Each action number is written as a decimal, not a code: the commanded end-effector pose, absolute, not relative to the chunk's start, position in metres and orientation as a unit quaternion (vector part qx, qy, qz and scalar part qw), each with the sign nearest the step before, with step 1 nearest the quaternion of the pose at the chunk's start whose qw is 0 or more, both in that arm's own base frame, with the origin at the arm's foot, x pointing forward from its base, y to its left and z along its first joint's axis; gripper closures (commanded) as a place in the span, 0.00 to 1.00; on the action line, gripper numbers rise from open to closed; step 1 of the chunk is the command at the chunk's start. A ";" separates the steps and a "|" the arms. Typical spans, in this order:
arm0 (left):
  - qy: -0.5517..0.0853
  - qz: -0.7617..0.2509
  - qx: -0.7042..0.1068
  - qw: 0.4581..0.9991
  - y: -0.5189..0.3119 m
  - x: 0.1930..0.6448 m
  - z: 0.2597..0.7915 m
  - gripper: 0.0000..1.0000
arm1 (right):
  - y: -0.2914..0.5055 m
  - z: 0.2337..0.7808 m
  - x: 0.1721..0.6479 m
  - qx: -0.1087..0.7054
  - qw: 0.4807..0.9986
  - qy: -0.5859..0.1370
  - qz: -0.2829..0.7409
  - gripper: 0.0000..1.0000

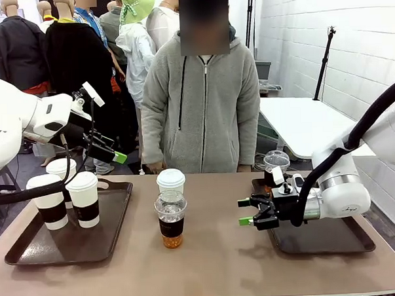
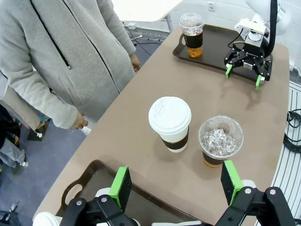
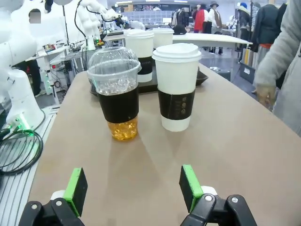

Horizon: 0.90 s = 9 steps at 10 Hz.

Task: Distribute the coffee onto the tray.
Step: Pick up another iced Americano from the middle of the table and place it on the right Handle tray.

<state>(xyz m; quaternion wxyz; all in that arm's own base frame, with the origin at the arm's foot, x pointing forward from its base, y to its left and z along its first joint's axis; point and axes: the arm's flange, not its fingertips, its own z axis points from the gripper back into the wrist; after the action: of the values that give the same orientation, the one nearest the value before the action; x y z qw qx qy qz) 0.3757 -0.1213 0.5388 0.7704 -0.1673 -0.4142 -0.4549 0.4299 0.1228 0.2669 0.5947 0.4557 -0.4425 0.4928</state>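
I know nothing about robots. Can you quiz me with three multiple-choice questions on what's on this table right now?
1. Where is the clear cup beside the lone white cup? A) on a tray B) on the bare table, between the trays C) in a gripper
2. How many white lidded cups stand on the left tray? A) one B) five C) three
3. The right gripper is: A) open, holding nothing B) shut on a cup C) shut on a tray
Answers: 1 B, it stands on tabletop mid-table; 2 C, three lids show there; 3 A, its green pads are apart, nothing between.
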 end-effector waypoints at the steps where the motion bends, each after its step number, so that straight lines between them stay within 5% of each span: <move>1: -0.413 -0.456 -0.171 0.770 -0.120 0.377 0.537 0.00 | 0.140 0.263 0.420 0.455 0.587 -0.458 0.489 0.00; 9: -0.413 -0.456 -0.171 0.770 -0.120 0.377 0.537 0.00 | 0.195 0.251 0.417 0.460 0.571 -0.448 0.512 0.00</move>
<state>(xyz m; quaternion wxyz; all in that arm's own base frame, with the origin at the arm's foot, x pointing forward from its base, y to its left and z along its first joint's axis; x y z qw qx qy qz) 0.3757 -0.1213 0.5389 0.7704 -0.1672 -0.4143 -0.4549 0.4121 0.1833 0.2578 0.5683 0.4720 -0.4366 0.5134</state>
